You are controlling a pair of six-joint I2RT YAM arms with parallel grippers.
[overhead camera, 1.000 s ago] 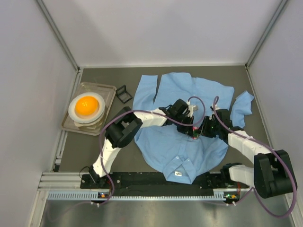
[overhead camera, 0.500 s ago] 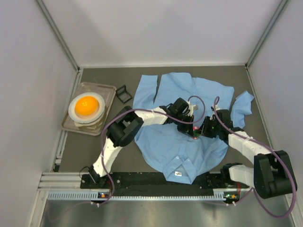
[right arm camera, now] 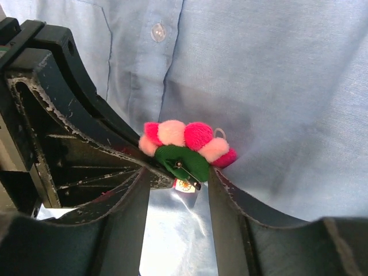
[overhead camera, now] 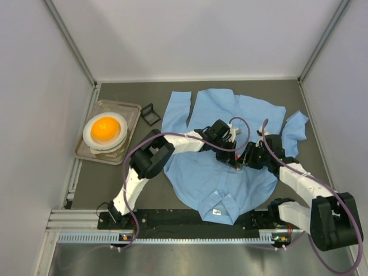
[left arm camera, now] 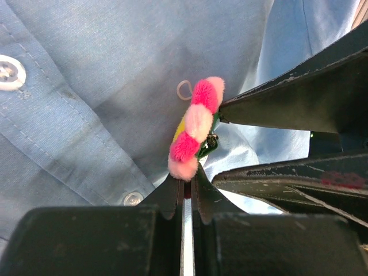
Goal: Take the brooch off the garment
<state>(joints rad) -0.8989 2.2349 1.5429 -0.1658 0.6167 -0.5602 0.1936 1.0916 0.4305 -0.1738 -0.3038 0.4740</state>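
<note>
The light blue shirt [overhead camera: 218,184] lies spread on the table, collar toward the near edge. The pink flower brooch [overhead camera: 236,165] sits at its middle, between both grippers. In the left wrist view the brooch [left arm camera: 195,123] stands on edge against the cloth [left arm camera: 103,69], and my left gripper [left arm camera: 188,175] is shut on its lower petals. In the right wrist view the brooch [right arm camera: 184,138] shows its green backing and pin. My right gripper [right arm camera: 178,184] is open, one fingertip on each side of that backing. The left gripper's fingers [right arm camera: 86,115] come in from the left.
A clear tray [overhead camera: 129,109] with a white dish holding an orange ball [overhead camera: 105,129] stands at the far left. A small black stand [overhead camera: 150,114] lies beside the shirt's left sleeve. Walls close in the table on three sides.
My right arm has shifted slightly to the right and nearer. The left gripper stays shut on the brooch at the same place.
</note>
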